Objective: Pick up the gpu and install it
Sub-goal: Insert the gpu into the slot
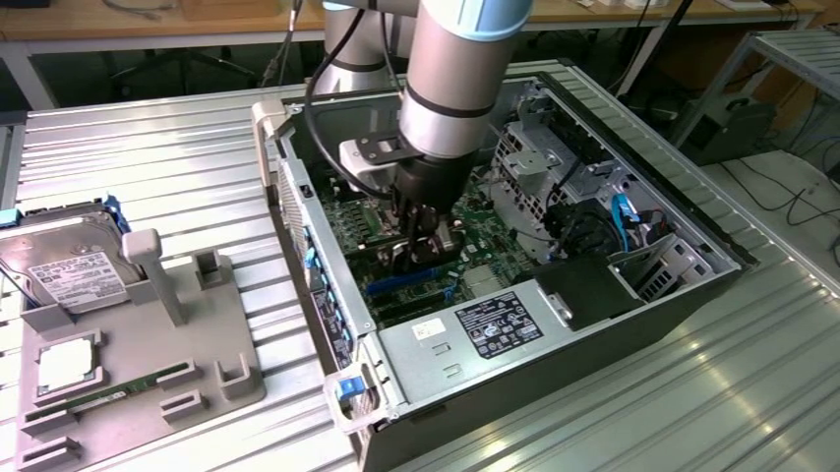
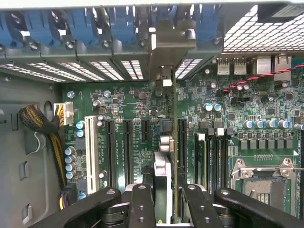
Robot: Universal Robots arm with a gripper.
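Observation:
My gripper (image 1: 420, 234) reaches down into the open computer case (image 1: 695, 231) and is shut on the gpu (image 1: 423, 258), which shows as a dark card under the fingers. In the wrist view the gpu (image 2: 162, 173) stands edge-on between my gripper's (image 2: 168, 206) two black fingers (image 2: 141, 204). Its silver end bracket (image 2: 168, 45) lies against the rear slot openings. The card stands upright over the black expansion slots of the green motherboard (image 2: 128, 102); I cannot tell whether it is seated in a slot.
Blue slot clips (image 2: 85, 23) line the case's rear wall. A braided cable bundle (image 2: 42, 123) and the processor socket (image 2: 266, 183) flank the slots. At the exterior view's left, a grey fixture (image 1: 197, 324) holds a hard drive (image 1: 73, 275) and a RAM stick (image 1: 118, 391). The power supply (image 1: 499, 324) fills the case's near end.

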